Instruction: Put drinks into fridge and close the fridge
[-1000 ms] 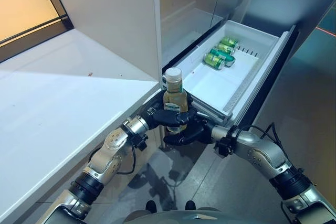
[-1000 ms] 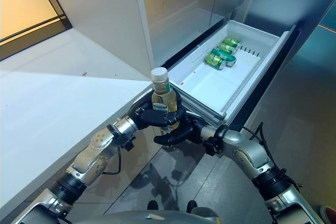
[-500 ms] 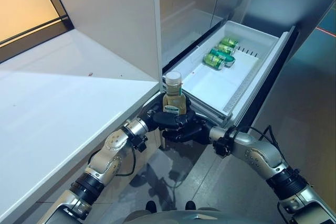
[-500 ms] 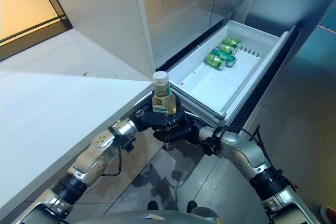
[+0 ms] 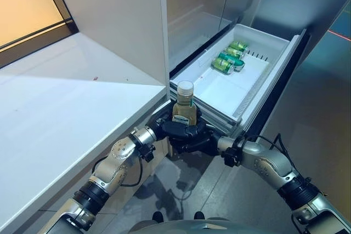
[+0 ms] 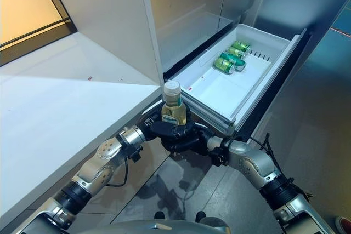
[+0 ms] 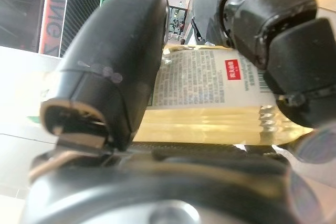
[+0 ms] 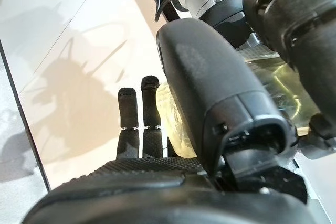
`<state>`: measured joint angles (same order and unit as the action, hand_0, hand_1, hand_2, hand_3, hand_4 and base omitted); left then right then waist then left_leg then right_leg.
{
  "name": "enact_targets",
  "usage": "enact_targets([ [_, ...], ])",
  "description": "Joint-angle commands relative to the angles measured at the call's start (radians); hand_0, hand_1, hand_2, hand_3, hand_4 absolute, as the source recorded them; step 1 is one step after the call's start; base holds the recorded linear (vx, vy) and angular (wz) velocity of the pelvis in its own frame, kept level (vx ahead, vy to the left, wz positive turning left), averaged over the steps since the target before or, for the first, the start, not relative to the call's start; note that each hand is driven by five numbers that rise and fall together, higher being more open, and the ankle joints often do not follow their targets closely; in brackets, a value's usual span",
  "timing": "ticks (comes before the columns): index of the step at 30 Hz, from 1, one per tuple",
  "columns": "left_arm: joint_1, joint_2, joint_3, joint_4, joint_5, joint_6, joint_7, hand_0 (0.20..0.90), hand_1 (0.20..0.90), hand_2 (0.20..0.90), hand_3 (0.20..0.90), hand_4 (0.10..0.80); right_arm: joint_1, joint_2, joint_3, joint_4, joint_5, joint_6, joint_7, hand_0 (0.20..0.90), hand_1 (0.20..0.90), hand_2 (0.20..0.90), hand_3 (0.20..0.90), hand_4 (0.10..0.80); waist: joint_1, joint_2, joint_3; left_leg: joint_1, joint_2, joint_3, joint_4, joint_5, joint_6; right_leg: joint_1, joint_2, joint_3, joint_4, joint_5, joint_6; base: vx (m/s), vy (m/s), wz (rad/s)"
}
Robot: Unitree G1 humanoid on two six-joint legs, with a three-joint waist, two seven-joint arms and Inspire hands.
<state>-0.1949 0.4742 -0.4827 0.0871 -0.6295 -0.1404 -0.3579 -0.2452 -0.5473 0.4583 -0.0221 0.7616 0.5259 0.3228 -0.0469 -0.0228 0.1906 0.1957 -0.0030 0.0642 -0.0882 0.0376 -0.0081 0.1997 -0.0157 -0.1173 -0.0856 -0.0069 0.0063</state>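
Observation:
A bottle (image 5: pixel 185 108) of yellow drink with a pale cap stands upright in both my hands, just off the near corner of the open white fridge drawer (image 5: pixel 225 89). My left hand (image 5: pixel 169 128) is shut round its middle; in the left wrist view the thumb (image 7: pixel 115 77) and fingers clamp the labelled bottle (image 7: pixel 210 103). My right hand (image 5: pixel 201 141) wraps the lower part from the other side, its thumb (image 8: pixel 220 93) pressed on the bottle (image 8: pixel 262 82). Four green cans (image 5: pixel 229 58) lie at the drawer's far end.
A white counter (image 5: pixel 66 108) runs along the left, ending at the tall white fridge side panel (image 5: pixel 120 20). The pulled-out drawer's front wall (image 5: pixel 274 80) juts over the grey floor (image 5: pixel 318 130) on the right.
The bottle has come down a little with both hands. My right hand, which hung open under the bottle, has closed up round its lower part.

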Motion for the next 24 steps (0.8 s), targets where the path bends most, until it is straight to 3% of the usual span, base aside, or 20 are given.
enact_targets([
  [1,-0.092,-0.084,-0.040,0.004,0.004,-0.151,-0.023,0.587,0.587,0.587,0.535,0.435,-0.154,0.114,-0.028,-0.084,0.096,-0.116,0.040,0.300,0.300,0.300,0.200,0.100,0.014,-0.015,-0.079,-0.030,-0.063,0.014,0.056,-0.119,0.060,-0.072,0.009,-0.002,0.099,-0.052,0.057,0.000,0.000,0.00],
  [2,-0.090,-0.085,-0.041,0.007,0.007,-0.153,-0.020,0.900,0.900,0.900,0.900,0.800,-0.156,0.115,-0.029,-0.084,0.093,-0.119,0.037,0.300,0.300,0.300,0.200,0.100,0.015,-0.015,-0.080,-0.030,-0.063,0.015,0.056,-0.119,0.060,-0.071,0.009,-0.003,0.098,-0.052,0.057,0.000,0.000,0.00],
  [6,-0.083,-0.081,-0.033,0.017,0.010,-0.178,0.018,0.900,0.900,0.900,0.900,0.800,-0.162,0.112,-0.040,-0.084,0.090,-0.134,0.021,0.300,0.300,0.300,0.200,0.100,0.017,-0.014,-0.080,-0.029,-0.062,0.017,0.055,-0.119,0.059,-0.069,0.009,-0.005,0.096,-0.052,0.056,0.000,0.000,0.00],
  [10,-0.077,-0.081,-0.011,0.016,0.050,-0.267,0.106,0.900,0.900,0.900,0.900,0.800,-0.163,0.113,-0.054,-0.083,0.096,-0.142,0.001,0.300,0.300,0.300,0.200,0.100,0.019,-0.016,-0.080,-0.030,-0.060,0.015,0.056,-0.119,0.057,-0.068,0.009,-0.006,0.096,-0.053,0.055,0.000,0.000,0.00],
  [17,-0.070,-0.069,0.092,-0.057,0.160,-0.421,0.364,0.900,0.900,0.900,0.900,0.800,-0.146,0.122,-0.097,-0.083,0.074,-0.173,-0.055,0.300,0.300,0.300,0.200,0.100,0.040,-0.027,-0.081,-0.035,-0.061,-0.006,0.063,-0.120,0.053,-0.065,0.007,-0.017,0.097,-0.054,0.050,-0.007,-0.024,0.02],
  [24,-0.032,-0.075,0.157,-0.090,0.144,-0.423,0.408,0.900,0.900,0.900,0.900,0.800,-0.126,0.113,-0.150,-0.102,0.070,-0.188,-0.128,0.300,0.300,0.300,0.200,0.100,0.051,-0.034,-0.079,-0.035,-0.059,-0.017,0.068,-0.125,0.051,-0.062,0.008,-0.026,0.104,-0.059,0.046,0.003,-0.025,0.09],
])
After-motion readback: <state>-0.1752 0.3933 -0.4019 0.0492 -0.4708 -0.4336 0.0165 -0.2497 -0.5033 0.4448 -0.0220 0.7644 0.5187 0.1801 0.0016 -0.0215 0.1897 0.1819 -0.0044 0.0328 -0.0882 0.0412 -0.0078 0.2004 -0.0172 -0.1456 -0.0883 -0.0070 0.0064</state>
